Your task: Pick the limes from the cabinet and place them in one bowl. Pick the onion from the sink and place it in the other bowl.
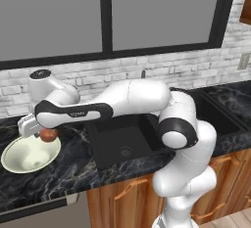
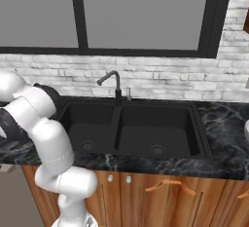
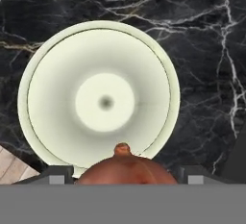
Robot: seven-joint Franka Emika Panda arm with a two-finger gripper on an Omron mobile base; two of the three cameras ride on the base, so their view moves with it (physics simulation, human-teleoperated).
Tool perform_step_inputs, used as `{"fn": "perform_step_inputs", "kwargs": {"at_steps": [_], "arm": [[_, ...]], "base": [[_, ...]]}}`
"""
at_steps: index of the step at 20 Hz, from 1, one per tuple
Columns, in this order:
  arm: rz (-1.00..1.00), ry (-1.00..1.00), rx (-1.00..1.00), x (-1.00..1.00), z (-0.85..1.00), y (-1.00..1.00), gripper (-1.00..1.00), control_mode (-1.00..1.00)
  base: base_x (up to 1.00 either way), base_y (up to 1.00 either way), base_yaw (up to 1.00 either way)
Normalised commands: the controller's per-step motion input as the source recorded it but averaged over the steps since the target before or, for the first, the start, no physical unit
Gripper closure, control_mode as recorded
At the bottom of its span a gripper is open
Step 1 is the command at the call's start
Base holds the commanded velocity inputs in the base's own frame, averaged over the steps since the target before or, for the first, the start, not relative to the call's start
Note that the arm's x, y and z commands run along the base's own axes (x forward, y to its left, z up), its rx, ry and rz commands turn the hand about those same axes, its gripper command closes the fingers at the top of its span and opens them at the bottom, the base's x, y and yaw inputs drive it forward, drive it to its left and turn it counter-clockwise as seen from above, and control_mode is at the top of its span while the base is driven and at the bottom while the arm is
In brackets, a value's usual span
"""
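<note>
The reddish-brown onion hangs just above the far right rim of the smooth cream bowl, with my gripper shut on it. The hand view looks straight down into that bowl, which holds nothing, and the onion fills the bottom between my fingers. The black sink lies to the right of the bowl, and its double basin with the slim dark tap is bare. A corner of the wooden cabinet shows at the upper right. The limes and the speckled bowl are out of view.
The bowl sits on a black marble counter near its front edge. A white brick wall and a dark-framed window stand behind. Wooden lower cupboards with curved handles run under the counter. My arm stretches left across the sink.
</note>
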Motion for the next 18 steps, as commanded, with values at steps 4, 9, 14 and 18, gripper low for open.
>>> {"fn": "perform_step_inputs", "kwargs": {"at_steps": [4, 9, 14, 18], "arm": [[-0.02, 0.04, -0.03, 0.08, -0.29, 0.33, 1.00, -1.00], [-0.08, 0.08, -0.19, 0.01, -0.24, 0.33, 1.00, -1.00], [-0.07, 0.00, -0.10, 0.04, -0.38, 0.00, 1.00, -1.00], [-0.09, -0.03, -0.06, 0.04, -0.49, -0.02, 1.00, -1.00]], "base": [[0.00, 0.00, 0.00], [0.00, 0.00, 0.00], [0.00, 0.00, 0.00], [0.00, 0.00, 0.00]]}}
